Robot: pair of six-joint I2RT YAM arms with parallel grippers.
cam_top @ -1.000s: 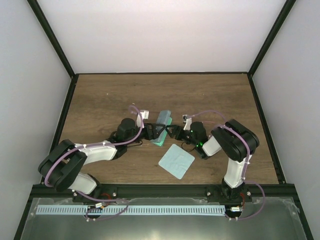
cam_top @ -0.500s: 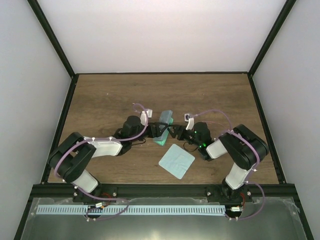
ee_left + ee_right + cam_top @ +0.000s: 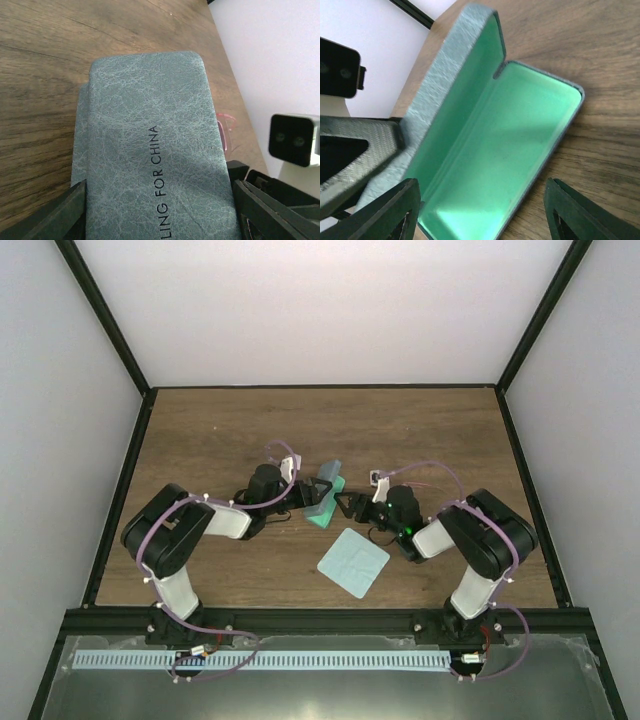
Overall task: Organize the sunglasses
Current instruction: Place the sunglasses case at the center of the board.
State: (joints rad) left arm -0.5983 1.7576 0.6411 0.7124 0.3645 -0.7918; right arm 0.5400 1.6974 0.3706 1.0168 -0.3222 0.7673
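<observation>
Two end effectors meet at the open case (image 3: pixel 520 125). Left end effector (image 3: pixel 159 186): fingers closed across the lid (image 3: pixel 145 125), propping it upright. Right end effector (image 3: pixel 481 186): jaws spread, empty, facing the bare green tray. The case lies mid-tabletop (image 3: pixel 420 430), with a cloth (image 3: pixel 353 562) just nearer the bases; the sunglasses cannot be made out. Done well, the left grip holds the lid well back and steady, so folded glasses can be laid lengthwise without catching the rim.
</observation>
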